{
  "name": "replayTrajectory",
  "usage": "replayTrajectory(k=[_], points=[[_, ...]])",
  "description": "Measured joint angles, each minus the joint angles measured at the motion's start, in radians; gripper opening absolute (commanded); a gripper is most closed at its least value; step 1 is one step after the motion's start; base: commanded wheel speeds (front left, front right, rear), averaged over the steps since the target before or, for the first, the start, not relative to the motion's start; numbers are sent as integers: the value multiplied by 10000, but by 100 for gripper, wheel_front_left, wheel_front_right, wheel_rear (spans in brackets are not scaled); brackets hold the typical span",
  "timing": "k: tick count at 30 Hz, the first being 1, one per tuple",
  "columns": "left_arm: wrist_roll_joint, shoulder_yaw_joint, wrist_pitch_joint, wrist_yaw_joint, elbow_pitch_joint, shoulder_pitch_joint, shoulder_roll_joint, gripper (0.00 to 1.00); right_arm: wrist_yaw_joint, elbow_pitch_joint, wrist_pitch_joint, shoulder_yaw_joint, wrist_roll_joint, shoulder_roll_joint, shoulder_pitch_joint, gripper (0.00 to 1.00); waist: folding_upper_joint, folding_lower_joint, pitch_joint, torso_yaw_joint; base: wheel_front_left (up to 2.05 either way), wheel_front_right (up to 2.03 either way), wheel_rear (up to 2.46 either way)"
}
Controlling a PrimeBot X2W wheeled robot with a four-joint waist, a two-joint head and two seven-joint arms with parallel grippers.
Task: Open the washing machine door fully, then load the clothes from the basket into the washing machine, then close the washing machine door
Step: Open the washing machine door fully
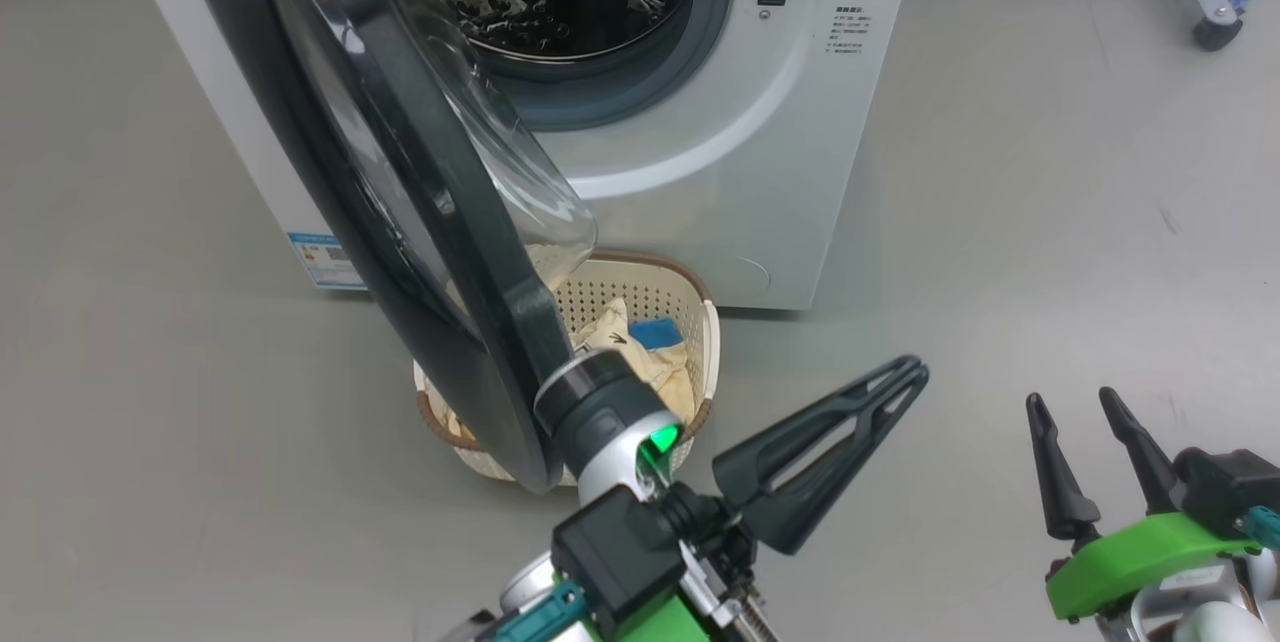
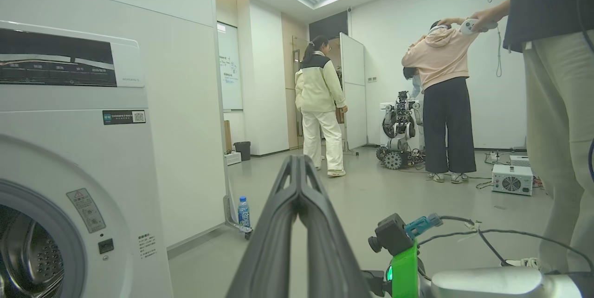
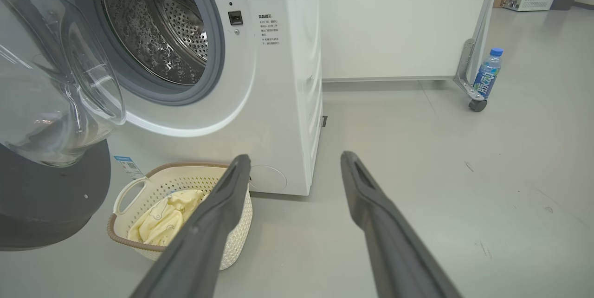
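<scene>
The washing machine (image 1: pixel 760 172) stands with its steel drum mouth uncovered, the grey gasket ringing the opening. In front of it and off its latch side, bare grey floor (image 1: pixel 1000 222) spreads wide, with free room. The washing machine door (image 1: pixel 440 222) is swung out from the machine's front on its hinge side, the black rim edge-on to the head camera and the glass bowl facing back towards the drum. Its lower edge hangs over one end of the basket (image 1: pixel 700 322); I cannot tell whether they touch. The basket sits on the floor just before the machine's bottom edge, below the opening, holding the clothes (image 1: pixel 640 352): cream-yellow cloth and a blue piece.

The left gripper (image 1: pixel 905 372) hovers in front of the machine, beyond the basket's latch-side rim, its fingers pressed together on nothing. The left wrist lies against the door's lower rim in the head view. The right gripper (image 1: pixel 1072 400) hangs farther out over the open floor, fingers spread and empty. A water bottle (image 3: pixel 487 75) stands by a wheeled frame, well apart from the machine's side.
</scene>
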Motion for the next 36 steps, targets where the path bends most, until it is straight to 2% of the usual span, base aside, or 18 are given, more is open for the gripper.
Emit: replayTrajectory(k=[6,13,23,36], points=[[-134,-362,-176,0,832,390,119,0,0,-2,0,-6,0,-33,-18,100,0,0,164,110,0,0,0],[-349,-328,-265,13,1670,651,199,0,0,0,0,-10,0,-50,-110,100,0,0,293,229,0,0,0],[-610,662,-295,479,2869,941,288,0,0,8,0,-21,56,-54,-215,100,0,0,377,382,0,0,0],[-610,1122,-297,497,3618,899,98,0,0,102,0,2,194,-73,-422,100,0,0,604,494,0,0,0]])
